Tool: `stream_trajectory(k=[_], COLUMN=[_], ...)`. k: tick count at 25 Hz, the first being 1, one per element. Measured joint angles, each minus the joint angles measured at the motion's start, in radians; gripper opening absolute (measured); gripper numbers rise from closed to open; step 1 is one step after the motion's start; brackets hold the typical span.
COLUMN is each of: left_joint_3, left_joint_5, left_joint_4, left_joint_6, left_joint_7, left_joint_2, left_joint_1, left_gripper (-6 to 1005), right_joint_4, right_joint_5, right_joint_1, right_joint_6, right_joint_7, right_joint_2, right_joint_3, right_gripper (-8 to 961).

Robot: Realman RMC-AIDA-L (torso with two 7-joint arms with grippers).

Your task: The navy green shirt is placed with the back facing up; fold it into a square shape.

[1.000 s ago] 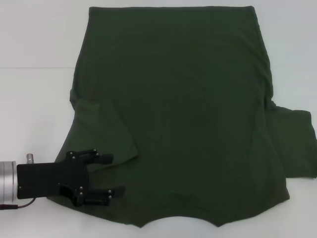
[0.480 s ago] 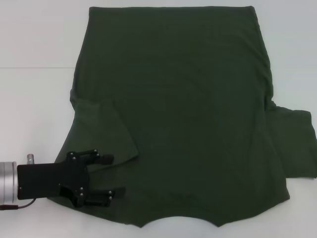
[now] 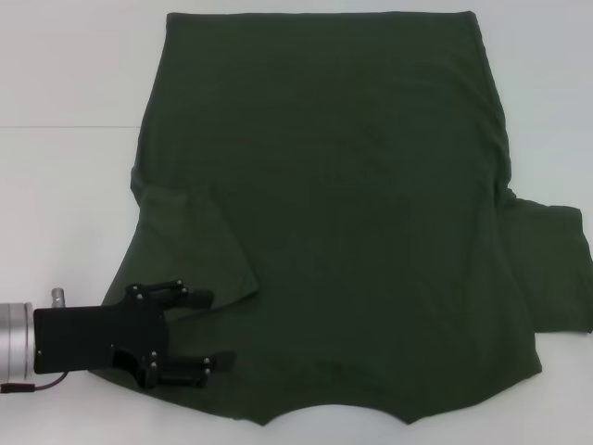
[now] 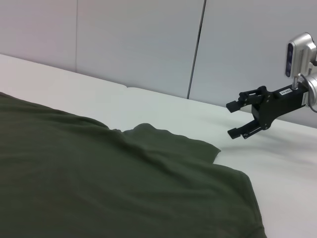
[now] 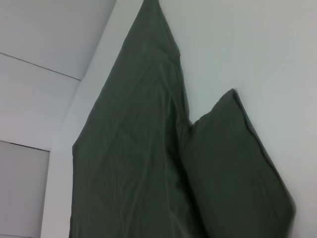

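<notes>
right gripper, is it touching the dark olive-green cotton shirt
Apart. The left wrist view shows the right gripper open above bare white table, clear of the dark olive-green cotton shirt.

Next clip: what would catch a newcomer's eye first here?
The big dark green shirt spread over most of the white table, plain side up, its left sleeve already folded inward while the right sleeve lies out flat. Next, the black left gripper, open over the shirt's near left corner. The right gripper shows only in the left wrist view, open above bare table beyond the shirt.

Head looks down; wrists low, oblique, probably near shirt (image 3: 334, 213).
</notes>
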Motion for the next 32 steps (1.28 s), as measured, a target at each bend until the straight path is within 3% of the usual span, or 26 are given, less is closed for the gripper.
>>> stream_trajectory(k=[32], left_joint_3=[0.006], left_joint_5=[0.004], left_joint_4=[-0.003], left_joint_6=[-0.017], left_joint_7=[-0.003], left_joint_2=[-0.003], left_joint_1=[-0.011], left_gripper=[881], right_joint_4=[0.092], right_joint_5=[-0.011], right_joint_1=[0.032], right_joint_6=[0.118], right_joint_7=[-0.054], right_joint_2=[0.0], right_joint_3=[-0.023], right_gripper=[922])
